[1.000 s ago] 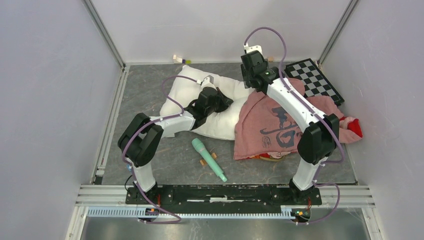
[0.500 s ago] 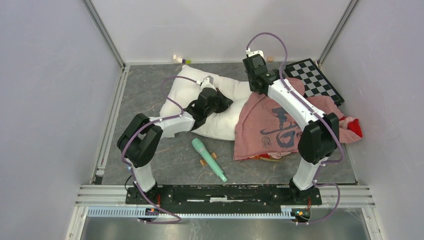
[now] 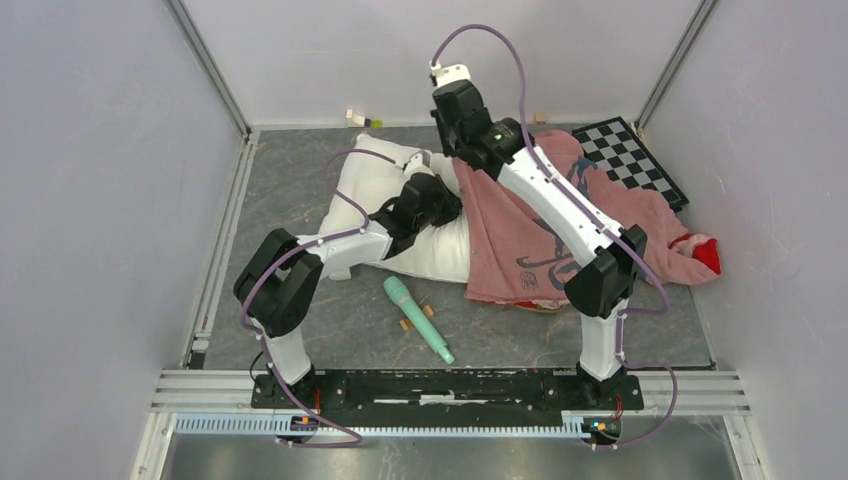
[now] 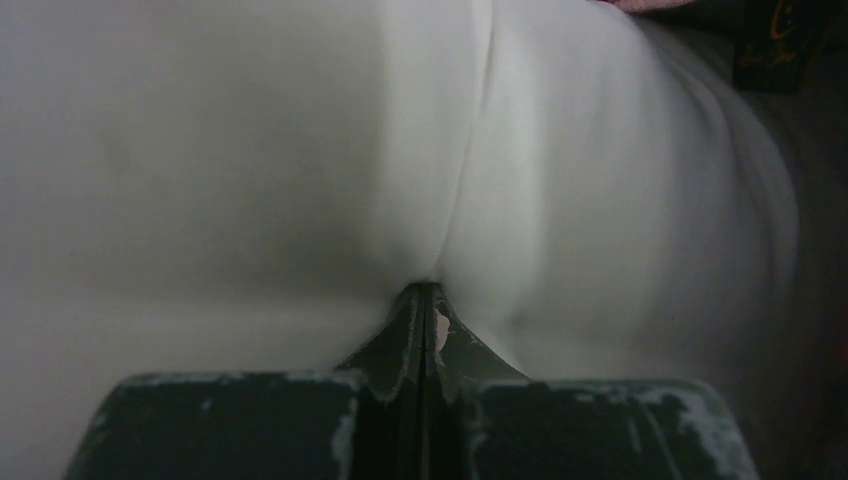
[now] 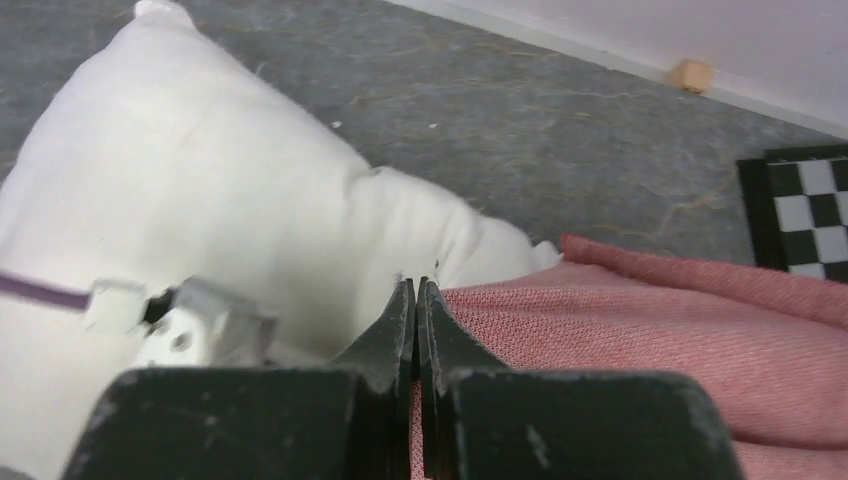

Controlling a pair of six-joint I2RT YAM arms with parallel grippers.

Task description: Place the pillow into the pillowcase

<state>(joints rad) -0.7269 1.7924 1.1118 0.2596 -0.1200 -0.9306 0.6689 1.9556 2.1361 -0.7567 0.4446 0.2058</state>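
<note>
Having pulled the pillowcase (image 3: 500, 250) left over the pillow (image 3: 370, 185), right fingers (image 5: 400, 320) clamp its edge; left fingers (image 4: 405, 335) pinch the pillow.

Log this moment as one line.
left gripper: shut on pillow | right gripper: shut on pillowcase | pillowcase overlaps pillow

White link shells and black joint housings make up the left arm (image 3: 345, 248) and right arm (image 3: 550, 195). A purple cable (image 3: 485, 27) loops along each. Black fingers (image 4: 395, 345) show pale scuffs.
</note>
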